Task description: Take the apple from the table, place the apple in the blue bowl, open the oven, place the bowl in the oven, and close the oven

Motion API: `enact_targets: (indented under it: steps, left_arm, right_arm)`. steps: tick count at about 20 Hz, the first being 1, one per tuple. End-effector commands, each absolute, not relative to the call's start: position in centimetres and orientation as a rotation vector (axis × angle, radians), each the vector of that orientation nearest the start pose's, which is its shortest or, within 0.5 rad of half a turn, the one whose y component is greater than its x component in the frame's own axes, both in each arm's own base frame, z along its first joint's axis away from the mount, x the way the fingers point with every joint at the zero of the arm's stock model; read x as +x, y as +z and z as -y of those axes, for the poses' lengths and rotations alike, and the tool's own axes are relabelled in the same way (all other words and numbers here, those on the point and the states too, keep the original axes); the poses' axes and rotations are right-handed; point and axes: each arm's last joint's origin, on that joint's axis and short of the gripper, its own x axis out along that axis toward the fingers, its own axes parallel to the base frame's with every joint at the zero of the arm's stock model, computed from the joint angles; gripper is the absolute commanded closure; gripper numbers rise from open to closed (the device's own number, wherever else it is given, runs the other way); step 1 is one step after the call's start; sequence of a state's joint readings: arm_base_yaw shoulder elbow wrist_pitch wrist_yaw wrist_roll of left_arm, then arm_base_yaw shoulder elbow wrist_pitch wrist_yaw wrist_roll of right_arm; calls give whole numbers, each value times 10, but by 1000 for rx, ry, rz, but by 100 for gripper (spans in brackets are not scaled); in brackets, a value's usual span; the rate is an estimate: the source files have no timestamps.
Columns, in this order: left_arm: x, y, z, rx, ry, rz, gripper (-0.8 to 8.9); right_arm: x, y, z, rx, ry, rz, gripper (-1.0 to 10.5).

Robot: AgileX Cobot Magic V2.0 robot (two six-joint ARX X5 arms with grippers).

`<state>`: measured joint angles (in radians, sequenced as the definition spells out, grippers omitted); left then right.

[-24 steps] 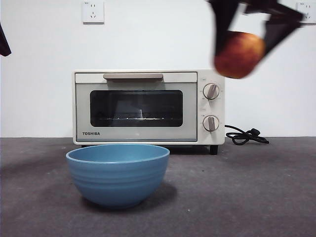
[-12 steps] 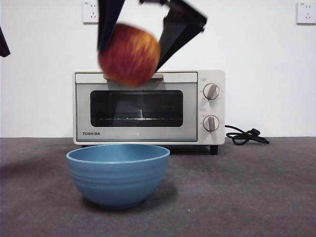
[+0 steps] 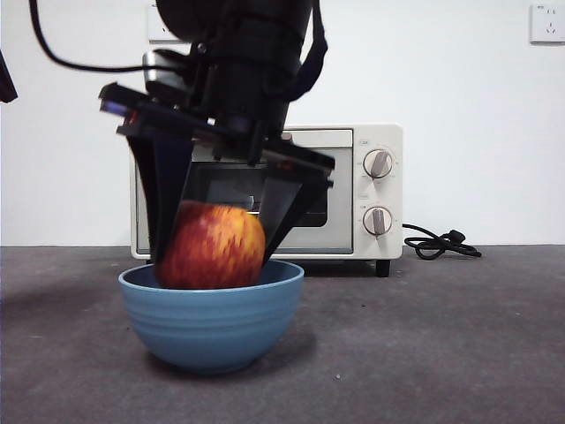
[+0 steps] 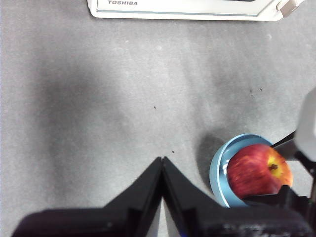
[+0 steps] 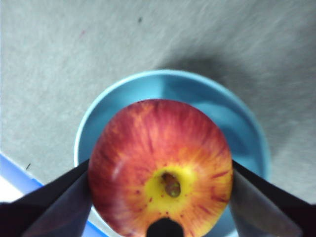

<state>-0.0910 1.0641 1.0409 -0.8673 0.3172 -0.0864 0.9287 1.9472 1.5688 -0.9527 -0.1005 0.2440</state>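
My right gripper (image 3: 216, 238) is shut on the red, yellow-streaked apple (image 3: 212, 246) and holds it low over the blue bowl (image 3: 212, 314), its lower part below the rim. From the right wrist the apple (image 5: 160, 170) fills the space between the jaws, with the bowl (image 5: 232, 123) ringed around it underneath. The left gripper (image 4: 162, 165) hangs shut above bare table (image 4: 98, 113); beside it I see the bowl (image 4: 219, 170) and apple (image 4: 256, 170). The cream oven (image 3: 353, 190) stands behind the bowl with its door shut.
The oven's black cord (image 3: 440, 243) lies coiled on the table to its right. Wall sockets (image 3: 546, 22) sit high on the white wall. The oven's front edge (image 4: 182, 9) shows from the left wrist.
The right gripper carried the apple from the upper right, leftwards across the oven's front, then down into the bowl's mouth. The bowl and the left arm stayed put.
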Motion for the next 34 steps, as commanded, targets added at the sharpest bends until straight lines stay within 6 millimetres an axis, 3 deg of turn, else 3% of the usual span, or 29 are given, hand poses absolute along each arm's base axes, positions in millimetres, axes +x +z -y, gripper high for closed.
enact_targets:
  steps: [1, 9, 13, 19, 20, 22, 25, 28, 31, 34]
  left_arm:
    - [197, 314, 27, -167, -346, -906, 817]
    - [197, 314, 27, -167, -346, -906, 817]
    - [197, 314, 27, -168, -346, -906, 818]
    - [197, 314, 27, -168, -346, -906, 817]
    - [197, 314, 27, -168, -346, -906, 817]
    - [197, 314, 27, -168, -346, -906, 817]
    - [198, 315, 28, -168, -350, -896, 817]
    - [201, 320, 30, -172, -428, -832, 818]
    - [209, 329, 31, -175, -445, -804, 818]
    - [221, 345, 32, -174, -453, -778, 818]
  right_arm:
    - [232, 212, -317, -365, 694, -1366, 945]
    - [234, 211, -317, -388, 696, -1348, 935]
    - [233, 211, -317, -395, 700, -1348, 666]
    - [234, 211, -317, -402, 695, -1343, 650]
    - [234, 211, -317, -402, 695, -1343, 596]
    - [234, 211, -317, -402, 695, -1342, 366]
    - [233, 211, -316, -410, 698, -1347, 317]
    - [227, 241, -303, -461, 684, -1315, 317]
    - [216, 290, -280, -475, 643, -1160, 323]
    - [199, 330, -251, -472, 594, -1062, 517]
